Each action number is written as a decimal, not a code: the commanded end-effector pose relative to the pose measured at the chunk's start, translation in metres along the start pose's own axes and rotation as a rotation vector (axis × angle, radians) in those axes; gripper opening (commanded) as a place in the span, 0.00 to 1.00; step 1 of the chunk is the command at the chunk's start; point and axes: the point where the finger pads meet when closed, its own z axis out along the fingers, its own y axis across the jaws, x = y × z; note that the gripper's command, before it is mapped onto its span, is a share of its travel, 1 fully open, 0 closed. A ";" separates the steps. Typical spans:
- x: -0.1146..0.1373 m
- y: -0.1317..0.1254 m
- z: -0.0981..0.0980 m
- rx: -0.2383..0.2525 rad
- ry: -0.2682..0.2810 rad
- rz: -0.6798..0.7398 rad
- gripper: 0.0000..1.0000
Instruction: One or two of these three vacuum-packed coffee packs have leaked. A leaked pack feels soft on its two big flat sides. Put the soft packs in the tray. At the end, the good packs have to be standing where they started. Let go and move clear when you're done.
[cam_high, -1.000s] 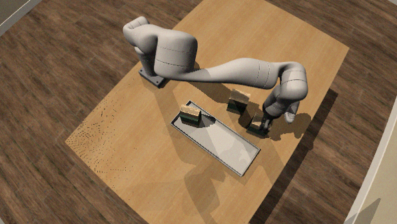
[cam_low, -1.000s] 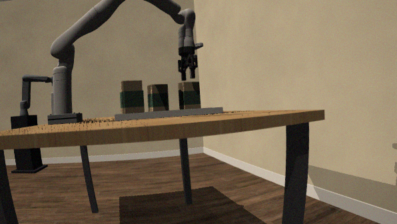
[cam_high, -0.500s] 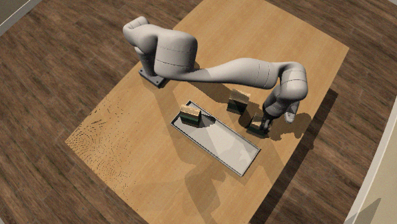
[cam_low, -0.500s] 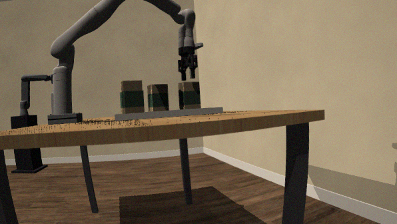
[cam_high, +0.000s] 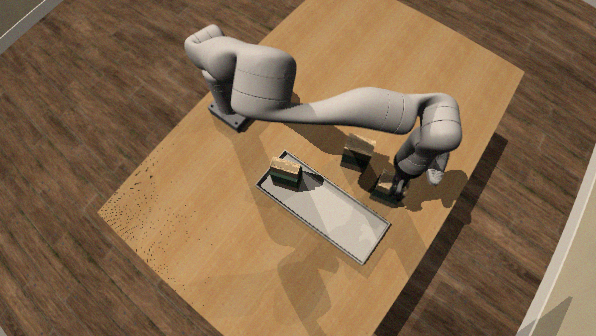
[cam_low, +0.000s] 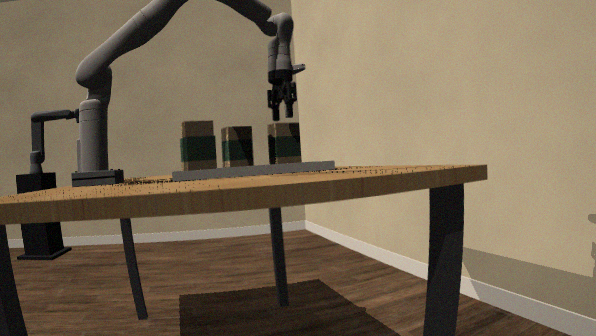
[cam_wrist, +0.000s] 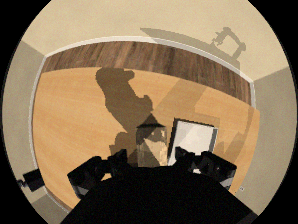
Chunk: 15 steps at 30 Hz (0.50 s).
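Brown pack (cam_low: 284, 143) stood on table (cam_low: 350, 182) beside tray (cam_high: 372, 250), gripper (cam_low: 281, 111) spread wide just above, empty. Prob stiff if sealed; squeeze across big flat sides, mid-height.

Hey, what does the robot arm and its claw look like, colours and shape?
The arm is smooth, rounded light grey segments with thin seam lines at the joints, on a dark square base plate. The claw is black, with two stubby fingers. No cables or markings are visible.

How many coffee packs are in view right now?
3. One stands in the tray at its end nearest the arm's base; one on the table; one directly below the open hand.
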 end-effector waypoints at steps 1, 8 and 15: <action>0.001 0.004 0.003 -0.007 0.003 -0.006 0.85; 0.001 0.006 0.015 -0.013 0.002 0.006 0.85; 0.001 0.006 0.028 -0.013 0.002 0.006 0.85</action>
